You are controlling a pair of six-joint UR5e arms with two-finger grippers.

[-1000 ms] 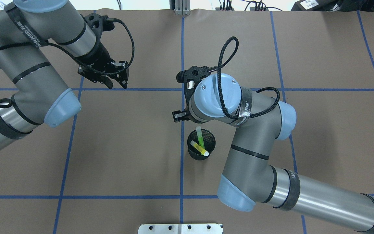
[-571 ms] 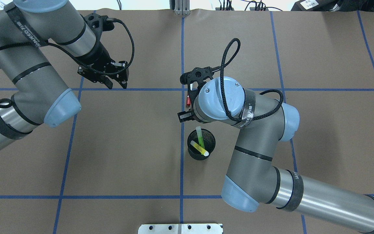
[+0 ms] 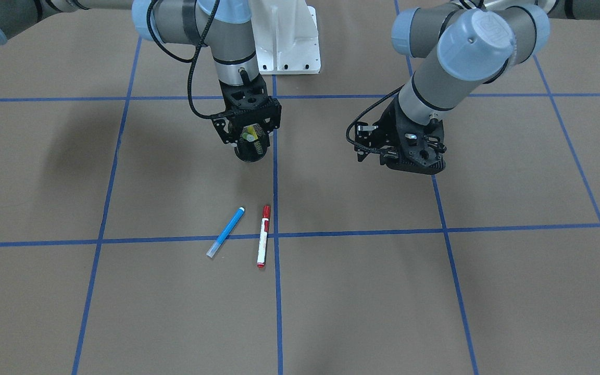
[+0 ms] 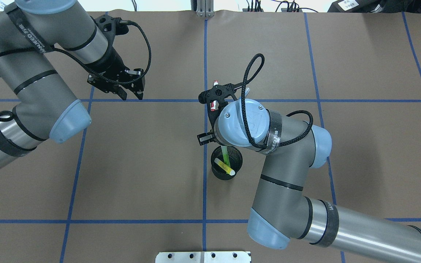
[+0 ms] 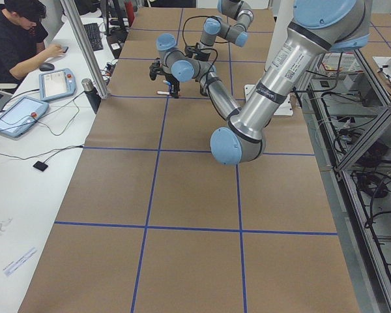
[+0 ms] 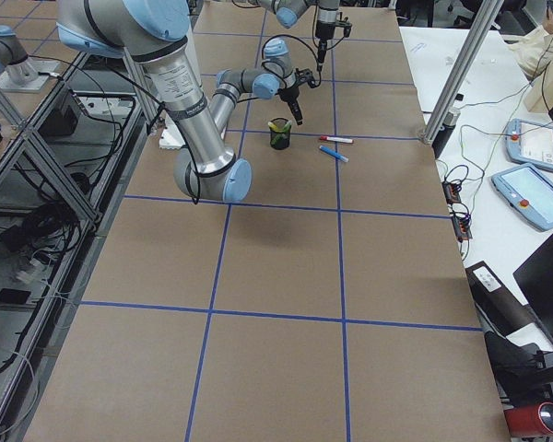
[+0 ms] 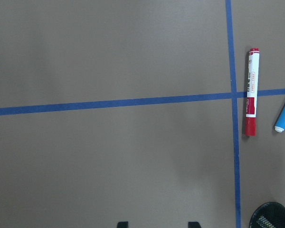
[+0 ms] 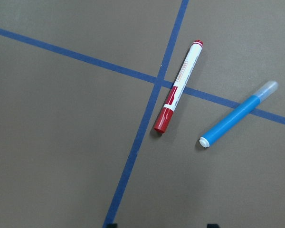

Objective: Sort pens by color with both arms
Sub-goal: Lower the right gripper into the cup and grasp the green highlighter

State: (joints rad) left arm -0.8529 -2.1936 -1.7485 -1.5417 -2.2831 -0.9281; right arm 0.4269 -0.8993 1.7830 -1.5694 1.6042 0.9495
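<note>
My right gripper (image 3: 247, 136), jaws apart and empty, has drawn back toward the cup (image 4: 219, 174), uncovering the red pen (image 8: 178, 88); it and the blue pen (image 8: 237, 114) lie unsorted.

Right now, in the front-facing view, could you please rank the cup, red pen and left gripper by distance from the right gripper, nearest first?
1. The cup: right at the right gripper, partly hidden behind it.
2. The red pen: lying flat, nearer the camera.
3. The left gripper: far off on the view's right.
</note>
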